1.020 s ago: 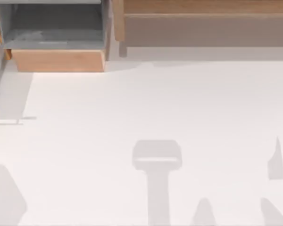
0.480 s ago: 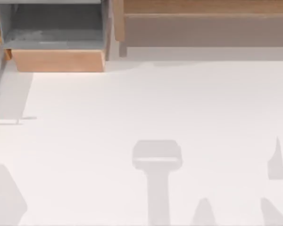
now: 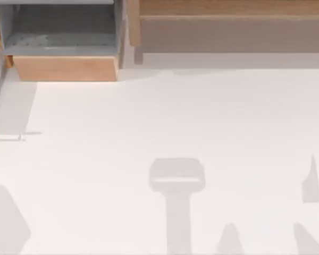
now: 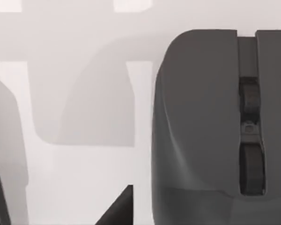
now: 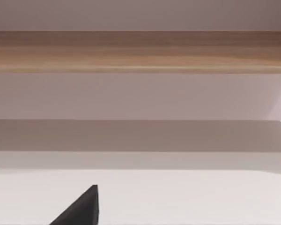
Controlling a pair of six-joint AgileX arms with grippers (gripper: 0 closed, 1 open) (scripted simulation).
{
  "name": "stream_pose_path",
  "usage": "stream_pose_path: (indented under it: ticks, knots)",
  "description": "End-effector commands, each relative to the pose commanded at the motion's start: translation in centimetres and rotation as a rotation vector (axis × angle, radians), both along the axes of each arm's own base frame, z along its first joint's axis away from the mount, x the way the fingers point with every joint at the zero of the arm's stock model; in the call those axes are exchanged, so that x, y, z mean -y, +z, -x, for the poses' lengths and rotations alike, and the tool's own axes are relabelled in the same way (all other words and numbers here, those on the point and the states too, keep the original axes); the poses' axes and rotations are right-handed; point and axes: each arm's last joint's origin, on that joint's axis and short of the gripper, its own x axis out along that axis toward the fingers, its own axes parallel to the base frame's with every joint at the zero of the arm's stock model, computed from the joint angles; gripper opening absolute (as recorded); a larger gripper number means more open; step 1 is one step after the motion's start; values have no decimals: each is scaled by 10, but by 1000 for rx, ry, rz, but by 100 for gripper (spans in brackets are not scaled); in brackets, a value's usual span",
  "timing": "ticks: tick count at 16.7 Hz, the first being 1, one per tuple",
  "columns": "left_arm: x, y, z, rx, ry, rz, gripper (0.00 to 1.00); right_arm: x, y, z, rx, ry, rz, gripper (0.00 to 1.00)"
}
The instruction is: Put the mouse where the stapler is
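Top view matches the two earlier frames: same shadows on the white table (image 3: 149,117), same open drawer (image 3: 64,40) at the far left, same wooden shelf (image 3: 228,21) along the back. Nothing has shifted in the last second, so my read is the task hasn't progressed; the arms are paused or moving too slowly to register.

The mouse (image 4: 215,126) sits directly under the left wrist camera, very close. It rests flat on the table, not lifted.

- Dark grey matte shell, smooth and curved.
- Scroll wheel in a central slot between the two buttons.
- Curved sides look slippery, so a grip across the flanks probably needs to be squared up.

One dark fingertip (image 4: 119,208) of the left gripper shows beside the mouse, apart from it and not touching. Can't tell how wide the fingers are spread; it has hold of nothing that I can see.

The right wrist view looks across the table at the shelf, with one dark fingertip (image 5: 82,208) at the edge. Finger spread not readable there either. Right arm looks parked.

No stapler visible, so the target spot isn't confirmable.
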Motion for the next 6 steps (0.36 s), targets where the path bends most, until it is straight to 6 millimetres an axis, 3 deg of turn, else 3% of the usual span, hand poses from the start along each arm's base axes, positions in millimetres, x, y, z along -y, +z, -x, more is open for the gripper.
stream_pose_path:
  ticks: [6]
  knots:
    - [0,0,0,0,0,0,100,0,0,0,0,0,0,100]
